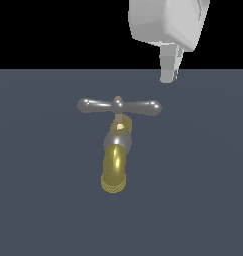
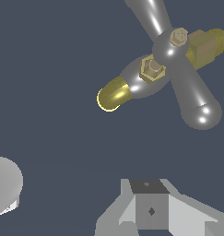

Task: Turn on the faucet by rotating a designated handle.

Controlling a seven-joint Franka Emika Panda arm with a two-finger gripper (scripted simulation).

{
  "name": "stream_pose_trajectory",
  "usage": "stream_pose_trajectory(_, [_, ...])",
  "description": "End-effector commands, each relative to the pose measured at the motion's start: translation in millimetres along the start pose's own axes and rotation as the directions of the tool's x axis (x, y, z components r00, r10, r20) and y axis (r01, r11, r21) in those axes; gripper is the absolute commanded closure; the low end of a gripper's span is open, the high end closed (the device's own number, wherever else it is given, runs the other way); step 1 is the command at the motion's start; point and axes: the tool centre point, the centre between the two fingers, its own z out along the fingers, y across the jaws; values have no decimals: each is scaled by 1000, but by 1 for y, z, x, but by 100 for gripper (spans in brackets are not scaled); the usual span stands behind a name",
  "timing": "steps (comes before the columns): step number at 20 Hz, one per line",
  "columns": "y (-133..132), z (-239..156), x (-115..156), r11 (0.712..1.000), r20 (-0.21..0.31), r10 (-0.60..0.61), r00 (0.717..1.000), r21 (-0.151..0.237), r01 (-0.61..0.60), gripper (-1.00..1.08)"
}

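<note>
The dark blue-grey table (image 1: 38, 200) fills the lower part of the exterior view and all the background of the wrist view. Above it, at the top of the exterior view towards the exterior view's right, hangs the white body of the arm, and the tool (image 1: 169, 70) points down from it; its tip is in the air, near the handle but clearly apart from it and from every other thing. Whether the tool is open or closed I cannot tell: in the exterior view the fingers look like one pale block, and the wrist view shows only grey parts of the tool (image 2: 150, 207) at the edge of the picture, with nothing visible between them. The faucet (image 1: 117, 145) stands near the middle of the table, with its silver-grey body in the centre and its shiny yellow-gold spout (image 1: 113, 172) curving towards the camera and ending in a ribbed tip. On top of the faucet, on a short brass stem, sits the handle (image 1: 119, 106), a glossy grey crossbar with a round hub and two slim arms with bulbous ends. It lies level across the exterior view, and the end at the exterior view's right is the one closest to the tool.
</note>
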Motion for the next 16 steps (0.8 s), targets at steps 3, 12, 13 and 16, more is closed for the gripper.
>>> stream_pose_trajectory(3, [12, 22, 4, 994, -1, -109, 994, -2, 109, 108])
stream_pose_trajectory(12, [32, 61, 15, 955, -2, -297, 955, -4, 297, 108])
stream_pose_trajectory(13, [33, 64, 17, 950, -3, -312, 950, -4, 312, 108])
stream_pose_trajectory(16, [37, 72, 20, 936, -4, -351, 936, -5, 351, 108])
